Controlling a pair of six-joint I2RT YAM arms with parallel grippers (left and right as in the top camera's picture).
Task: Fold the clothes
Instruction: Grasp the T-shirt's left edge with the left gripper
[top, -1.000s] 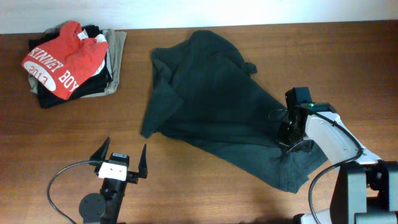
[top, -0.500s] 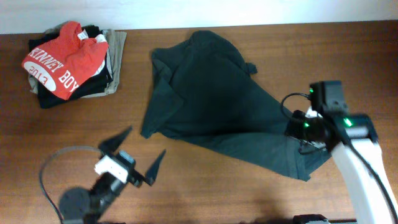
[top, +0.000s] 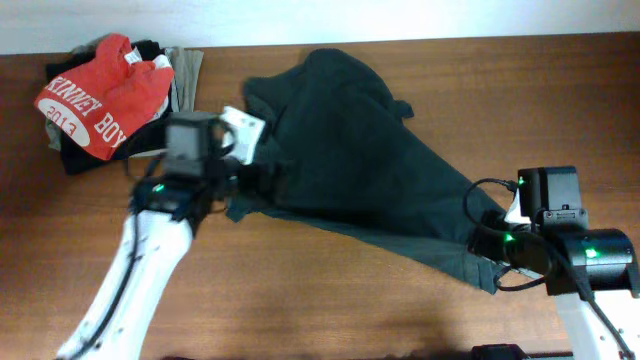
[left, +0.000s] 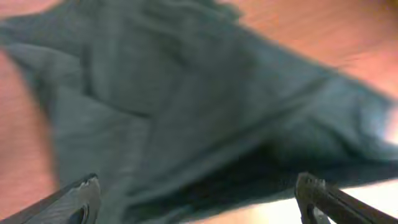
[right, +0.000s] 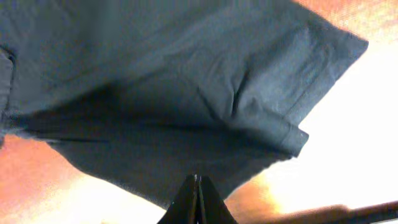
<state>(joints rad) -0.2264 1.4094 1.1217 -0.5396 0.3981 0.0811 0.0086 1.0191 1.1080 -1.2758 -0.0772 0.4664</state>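
Clothes in a heap (top: 70, 158) sit at the left end of the wooden table (top: 330, 310), by its far edge. A red T-shirt (top: 95, 95) with white "2013 BOY" lettering lies on top, a beige garment (top: 187, 75) shows along the heap's right side, and black cloth peeks out underneath.

Just right of that, the left arm (top: 130, 270) slants up from the near edge. The left gripper (top: 248, 170) hangs over the left side of the dark T-shirt (top: 350, 160), close to its lower left corner. That wrist's picture is smeared, but the two fingers (left: 81, 196) stand far apart at the bottom corners, so those jaws are wide open. Whether they touch the cloth I cannot tell.

The dark T-shirt, black with a greenish cast, lies rumpled across the middle of the table, apart from the heap. It is broad at the upper left and narrows to a drawn-out tip at the lower right.

At that tip the right gripper (top: 490, 255) has hold of the shirt. In its wrist view the fingers (right: 197, 199) are pressed together into one wedge, with the cloth's edge pinched between them. The rest of the shirt stretches away in folds, a stitched hem corner out to the right. The right arm (top: 585, 255), showing small green lights, stands at the table's near right corner.
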